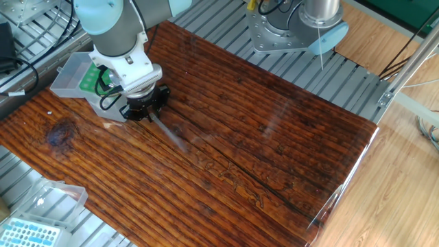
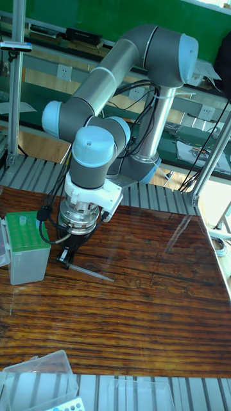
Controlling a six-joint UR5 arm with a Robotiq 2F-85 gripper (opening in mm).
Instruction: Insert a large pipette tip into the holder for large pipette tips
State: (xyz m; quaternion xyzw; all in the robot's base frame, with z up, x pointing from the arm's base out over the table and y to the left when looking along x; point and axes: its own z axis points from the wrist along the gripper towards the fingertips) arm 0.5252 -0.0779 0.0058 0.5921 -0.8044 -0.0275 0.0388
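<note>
The large pipette tip (image 1: 170,133) is a thin translucent cone slanting down over the wooden table, wide end at the gripper and point toward the lower right. My gripper (image 1: 146,112) points down and is shut on that wide end. In the tall fixed view the gripper (image 2: 67,258) holds the tip (image 2: 93,272) nearly level, just above the wood. The holder for large pipette tips (image 1: 88,77) is a clear box with a green rack, just left of the gripper, partly hidden by the arm. From the tall fixed view the holder (image 2: 26,248) stands a short way left of the gripper.
The holder's clear lid (image 1: 67,80) hangs open to the left. A smaller box with a light blue rack (image 1: 29,233) and its clear lid (image 1: 58,194) sit at the front left corner. My arm's base (image 1: 295,27) stands at the back.
</note>
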